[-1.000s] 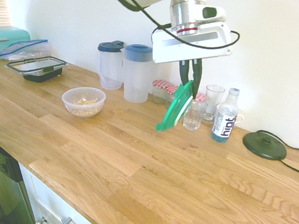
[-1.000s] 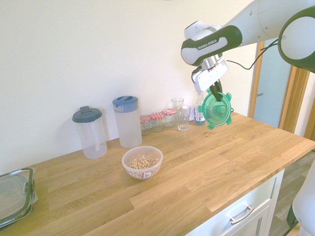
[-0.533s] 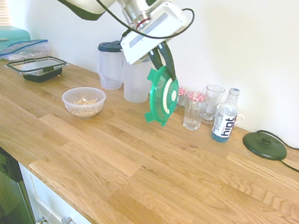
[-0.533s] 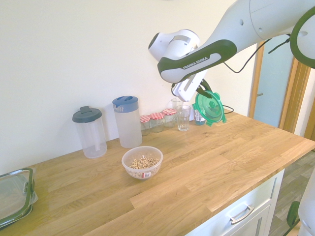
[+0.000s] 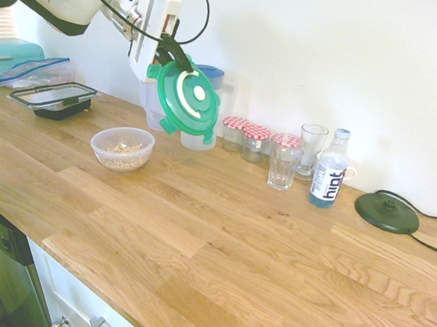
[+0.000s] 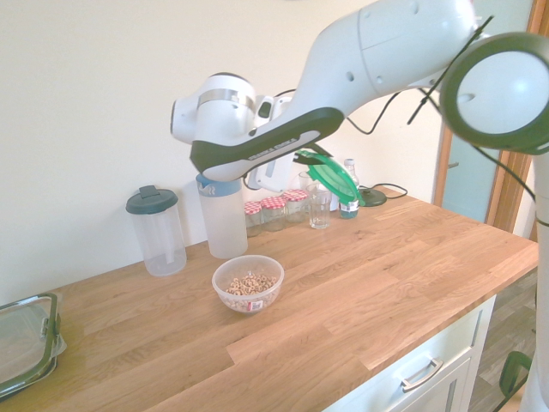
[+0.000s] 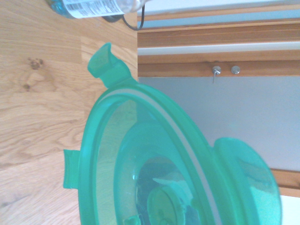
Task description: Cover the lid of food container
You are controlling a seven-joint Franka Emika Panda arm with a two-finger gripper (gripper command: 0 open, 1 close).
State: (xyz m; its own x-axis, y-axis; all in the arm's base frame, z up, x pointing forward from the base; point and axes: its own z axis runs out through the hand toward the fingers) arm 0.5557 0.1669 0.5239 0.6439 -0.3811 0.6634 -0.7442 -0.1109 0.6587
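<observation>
The gripper (image 5: pixel 175 54) is clamped on the rim of the lid (image 5: pixel 185 97), which hangs in the air above and to the right of the bowl (image 5: pixel 122 148). To seat it well, the lid should be tipped flat and centred over the bowl's rim before lowering, so all four tabs land outside it. The lid appears steeply tilted, its ring-marked face turned away from the wall and its plane running downward from the fingers.
</observation>
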